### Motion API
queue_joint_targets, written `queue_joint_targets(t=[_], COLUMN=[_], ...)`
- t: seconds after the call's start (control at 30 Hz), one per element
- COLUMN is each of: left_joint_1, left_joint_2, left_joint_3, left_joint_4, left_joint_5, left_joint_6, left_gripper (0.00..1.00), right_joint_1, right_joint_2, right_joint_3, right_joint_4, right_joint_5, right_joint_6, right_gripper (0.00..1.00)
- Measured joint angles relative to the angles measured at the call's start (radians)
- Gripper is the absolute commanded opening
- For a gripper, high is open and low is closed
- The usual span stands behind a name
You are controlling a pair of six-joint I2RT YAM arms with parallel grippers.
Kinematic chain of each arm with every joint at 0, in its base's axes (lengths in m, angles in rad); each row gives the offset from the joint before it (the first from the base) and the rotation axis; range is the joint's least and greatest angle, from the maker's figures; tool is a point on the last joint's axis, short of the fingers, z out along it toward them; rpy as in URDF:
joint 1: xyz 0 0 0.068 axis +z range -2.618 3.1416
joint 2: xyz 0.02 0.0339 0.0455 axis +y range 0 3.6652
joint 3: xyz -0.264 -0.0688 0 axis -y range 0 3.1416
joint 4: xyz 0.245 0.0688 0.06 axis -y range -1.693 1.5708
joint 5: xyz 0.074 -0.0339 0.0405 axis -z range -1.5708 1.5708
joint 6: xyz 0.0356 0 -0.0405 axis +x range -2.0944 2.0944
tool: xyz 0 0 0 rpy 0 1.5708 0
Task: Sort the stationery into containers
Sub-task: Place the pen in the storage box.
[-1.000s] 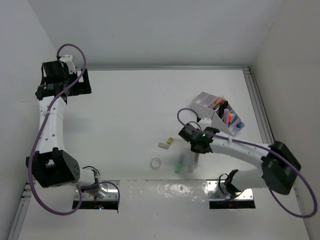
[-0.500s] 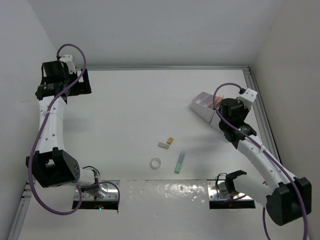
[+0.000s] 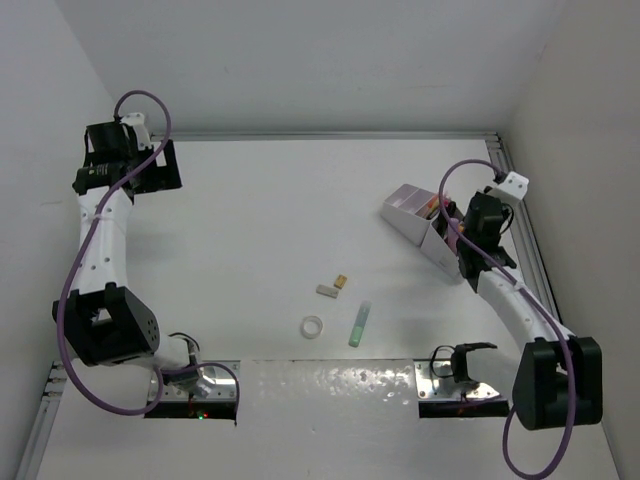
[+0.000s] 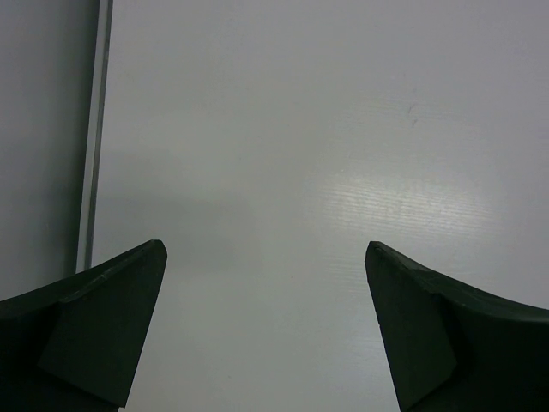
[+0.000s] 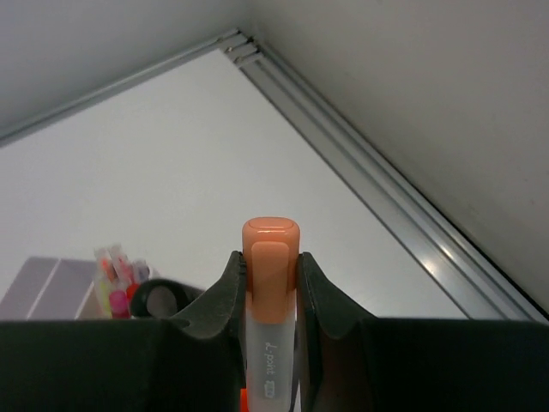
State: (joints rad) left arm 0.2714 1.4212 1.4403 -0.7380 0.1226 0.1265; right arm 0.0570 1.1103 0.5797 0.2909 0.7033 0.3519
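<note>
While an orange-capped highlighter [image 5: 271,233] is clamped between the narrowed jaws of the right tool [image 5: 270,262], its cap standing just past the fingertips [image 5: 225,283], the right arm is pictured reaching over the pale lilac-white organizer [image 3: 404,203] at the far right of the worktop [image 3: 260,230]. Part of the organizer is hidden beneath the arm in the overhead view. From the right wrist, a cluster of pink and orange pens [image 5: 112,279] is seen standing in one of its compartments, below and to the left of the held highlighter.

Four items are left lying in the middle of the worktop toward the near edge, well apart from the organizer. A green highlighter [image 3: 359,324] is laid almost lengthwise, near to far, with a clear tape ring [image 3: 313,326] just to its left. Two small beige erasers [image 3: 326,290] [image 3: 342,281] are set close together a little farther back.

At the far left corner, the left tool [image 4: 264,257] is held with its jaws spread wide above the white surface, gripping no item.
</note>
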Motion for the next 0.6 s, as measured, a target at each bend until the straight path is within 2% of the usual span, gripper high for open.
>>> queue_joint_targets(t=[0.17, 0.33, 0.6], left_joint_1=[0.008, 0.011, 0.011], left_joint_2=[0.005, 0.006, 0.011], left_joint_3=[0.000, 0.000, 0.002], left_joint_4=[0.000, 0.000, 0.000], left_joint_5=[-0.001, 0.000, 0.000], left_joint_6=[0.000, 0.000, 0.000], left_gripper=[1.00, 1.00, 1.00], right_joint_1=[-0.063, -0.117, -0.143], right_joint_2=[0.002, 0.002, 0.051], right_joint_3=[-0.111, -0.146, -0.216], right_joint_4=[0.098, 0.187, 0.383], right_joint_5=[-0.163, -0.295, -0.418], right_joint_6=[-0.047, -0.077, -0.143], right_gripper=[0.00, 0.00, 0.00])
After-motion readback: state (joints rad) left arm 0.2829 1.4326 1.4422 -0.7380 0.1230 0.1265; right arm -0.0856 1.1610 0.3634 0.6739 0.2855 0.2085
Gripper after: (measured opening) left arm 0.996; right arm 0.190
